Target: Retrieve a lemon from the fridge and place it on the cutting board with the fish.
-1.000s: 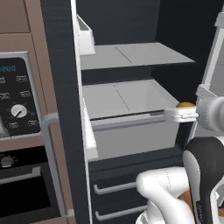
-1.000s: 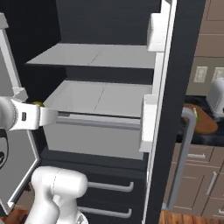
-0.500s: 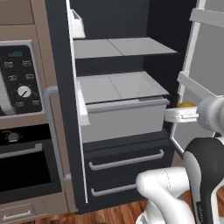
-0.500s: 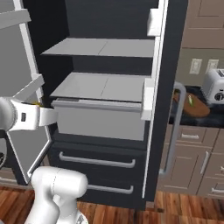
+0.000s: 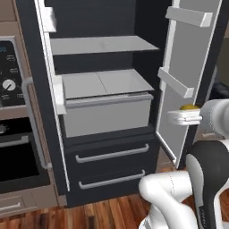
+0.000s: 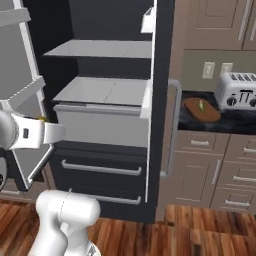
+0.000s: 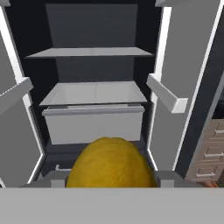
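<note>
The yellow lemon (image 7: 111, 162) sits between my gripper's (image 7: 112, 178) fingers, which are shut on it, close in front of the hand camera. From the left base view the lemon (image 5: 189, 107) shows just above the white hand, in front of the open right door of the dark fridge (image 5: 107, 147). A sliver of the lemon (image 6: 41, 119) also shows at the left of the right base view. The fridge (image 6: 107, 155) stands open, its grey shelves bare. On the dark counter to its right lies the reddish-brown cutting board (image 6: 192, 111) with the small greenish fish (image 6: 201, 105) on it.
A silver toaster (image 6: 239, 91) stands beside the board. The fridge's open doors (image 5: 188, 67) flank the gripper on both sides (image 7: 13, 113). An oven column (image 5: 11, 116) stands left of the fridge. Beige drawers (image 6: 220, 170) run under the counter, above a wooden floor.
Both base views have pulled back and swung right, so the fridge looks farther and the counter with the cutting board shows more fully in the right one. The lemon stays in the gripper.
</note>
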### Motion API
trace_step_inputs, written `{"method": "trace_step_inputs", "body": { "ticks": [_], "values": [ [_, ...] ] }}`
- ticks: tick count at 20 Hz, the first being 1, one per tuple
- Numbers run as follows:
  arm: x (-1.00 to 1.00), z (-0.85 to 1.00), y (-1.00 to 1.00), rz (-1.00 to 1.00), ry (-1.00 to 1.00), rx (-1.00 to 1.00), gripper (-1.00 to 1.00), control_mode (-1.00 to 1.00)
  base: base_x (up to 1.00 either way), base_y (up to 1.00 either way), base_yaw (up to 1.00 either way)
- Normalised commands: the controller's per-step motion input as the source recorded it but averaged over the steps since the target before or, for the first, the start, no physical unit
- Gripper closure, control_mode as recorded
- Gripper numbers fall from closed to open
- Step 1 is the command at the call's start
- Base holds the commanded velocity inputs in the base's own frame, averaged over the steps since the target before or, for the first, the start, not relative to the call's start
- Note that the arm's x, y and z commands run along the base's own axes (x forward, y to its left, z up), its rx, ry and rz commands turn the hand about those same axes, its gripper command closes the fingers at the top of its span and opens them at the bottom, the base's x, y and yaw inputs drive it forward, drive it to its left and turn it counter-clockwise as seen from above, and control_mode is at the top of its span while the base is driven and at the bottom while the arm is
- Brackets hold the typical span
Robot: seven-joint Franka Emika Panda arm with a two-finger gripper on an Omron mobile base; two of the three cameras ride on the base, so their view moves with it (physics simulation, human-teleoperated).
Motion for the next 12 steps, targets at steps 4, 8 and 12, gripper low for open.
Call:
{"method": "trace_step_inputs", "body": {
  "ticks": [4, 8, 12],
  "values": [
    [0.00, 0.00, 0.00, 0.00, 0.00, 0.00, 1.00, 1.00, -0.16, -0.88, 0.00],
    [0.00, 0.00, 0.00, 0.00, 0.00, 0.00, 1.00, 1.00, 0.00, -0.87, 0.00],
    [0.00, 0.00, 0.00, 0.00, 0.00, 0.00, 1.00, 1.00, 0.00, -0.79, 0.00]
  ]
}}
